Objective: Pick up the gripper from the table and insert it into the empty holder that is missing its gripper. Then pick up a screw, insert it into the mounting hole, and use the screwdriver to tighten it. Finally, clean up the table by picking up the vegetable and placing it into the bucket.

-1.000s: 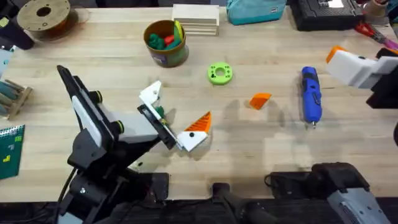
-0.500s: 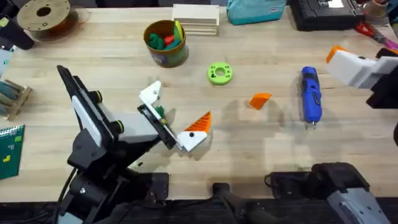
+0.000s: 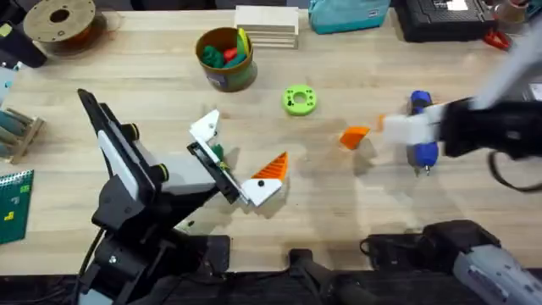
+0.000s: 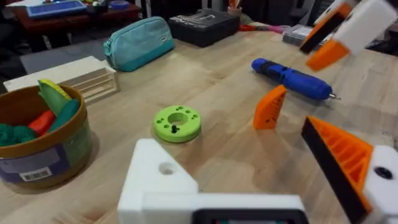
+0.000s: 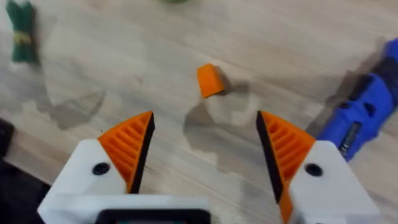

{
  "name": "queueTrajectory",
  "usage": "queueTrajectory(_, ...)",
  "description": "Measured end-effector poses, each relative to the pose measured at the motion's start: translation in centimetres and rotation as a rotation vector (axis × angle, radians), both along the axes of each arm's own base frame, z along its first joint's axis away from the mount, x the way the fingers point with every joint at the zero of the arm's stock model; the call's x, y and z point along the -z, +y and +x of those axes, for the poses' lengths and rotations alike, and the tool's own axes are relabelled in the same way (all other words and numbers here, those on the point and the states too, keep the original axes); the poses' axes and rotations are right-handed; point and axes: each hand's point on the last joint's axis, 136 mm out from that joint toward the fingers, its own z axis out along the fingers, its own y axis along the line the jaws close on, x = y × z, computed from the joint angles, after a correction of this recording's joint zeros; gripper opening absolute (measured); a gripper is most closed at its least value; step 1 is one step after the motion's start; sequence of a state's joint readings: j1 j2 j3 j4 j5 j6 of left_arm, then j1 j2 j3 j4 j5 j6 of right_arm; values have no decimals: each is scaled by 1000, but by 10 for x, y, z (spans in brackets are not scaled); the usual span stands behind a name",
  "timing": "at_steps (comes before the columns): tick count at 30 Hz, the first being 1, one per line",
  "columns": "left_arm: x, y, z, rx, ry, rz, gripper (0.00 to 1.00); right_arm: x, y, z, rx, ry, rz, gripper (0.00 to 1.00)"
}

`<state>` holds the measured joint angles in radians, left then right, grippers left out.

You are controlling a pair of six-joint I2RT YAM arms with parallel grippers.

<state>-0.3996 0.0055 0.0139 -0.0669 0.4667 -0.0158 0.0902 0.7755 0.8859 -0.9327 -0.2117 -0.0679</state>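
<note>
Two orange-padded fingers of the right hand (image 5: 202, 146) stand wide apart, empty; centre them over the small orange plastic wedge (image 5: 210, 80) just ahead, then lower squarely.

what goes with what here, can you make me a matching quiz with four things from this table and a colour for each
Things:
1. loose gripper tip
2. electric screwdriver
3. bucket rim
4. flat round disc

Colours:
a. bright green
b. orange
c. brown
d. blue

Pairs: 1-b, 2-d, 3-c, 4-a
</note>
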Motion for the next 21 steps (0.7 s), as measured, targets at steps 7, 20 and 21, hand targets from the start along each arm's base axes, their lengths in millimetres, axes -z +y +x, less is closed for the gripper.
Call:
queueTrajectory(7, 0, 0, 0, 0, 0, 0, 987, 52, 27, 1, -209, 236, -147, 953)
queueTrajectory(20, 0, 0, 0, 0, 0, 0, 987, 92, 37, 34, -391, 253, -312, 898)
queueTrajectory(21, 0, 0, 0, 0, 0, 0, 987, 94, 37, 35, -396, 257, -316, 854)
